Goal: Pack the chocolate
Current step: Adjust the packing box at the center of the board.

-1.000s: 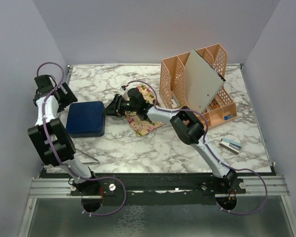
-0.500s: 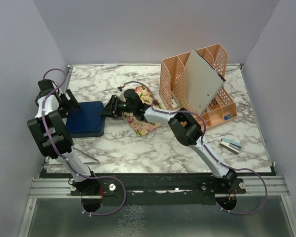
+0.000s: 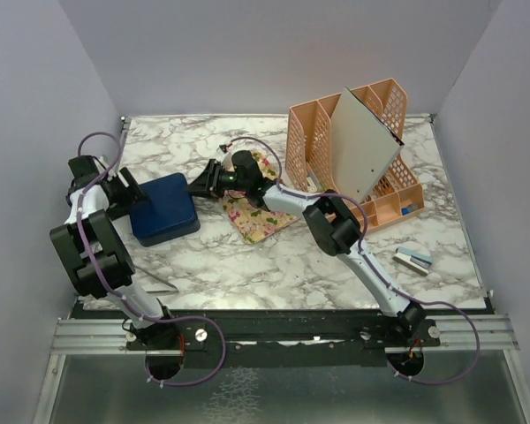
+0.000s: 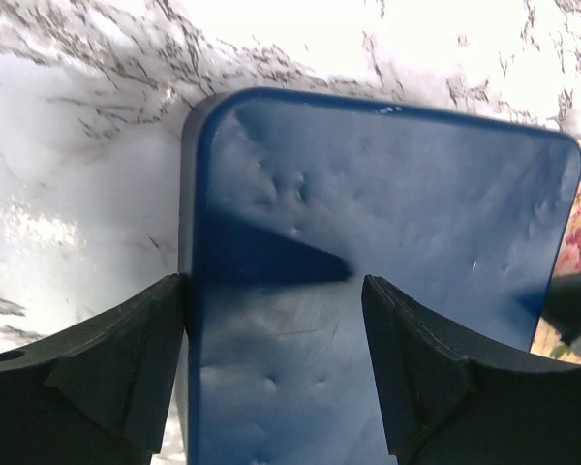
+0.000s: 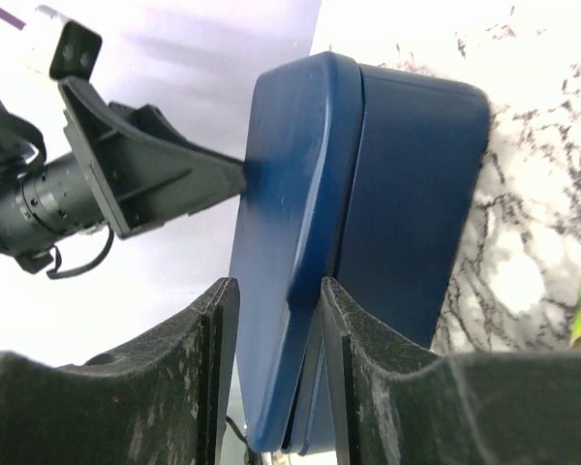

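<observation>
The dark blue box (image 3: 163,208) lies slewed on the marble table (image 3: 274,265). My left gripper (image 3: 124,196) is at its left side; in the left wrist view the gripper (image 4: 271,286) stands open over the lid (image 4: 387,184), with one finger against the lid's left edge and the other resting on top. My right gripper (image 3: 203,183) is at the box's far right corner. In the right wrist view it (image 5: 278,291) is part open around the lid's rim (image 5: 290,165), which stands slightly off the base (image 5: 407,194). No chocolate shows.
A floral cloth (image 3: 261,216) lies under the right forearm. Behind it stands a peach organizer (image 3: 305,155) with a grey board (image 3: 362,146) leaning in it. A small blue-white item (image 3: 412,257) lies near the right front, and a thin metal piece (image 3: 159,284) near the left front.
The box has turned and shifted slightly right and back. My left gripper came down from the back left onto its left edge. My right gripper moved back with the box's corner.
</observation>
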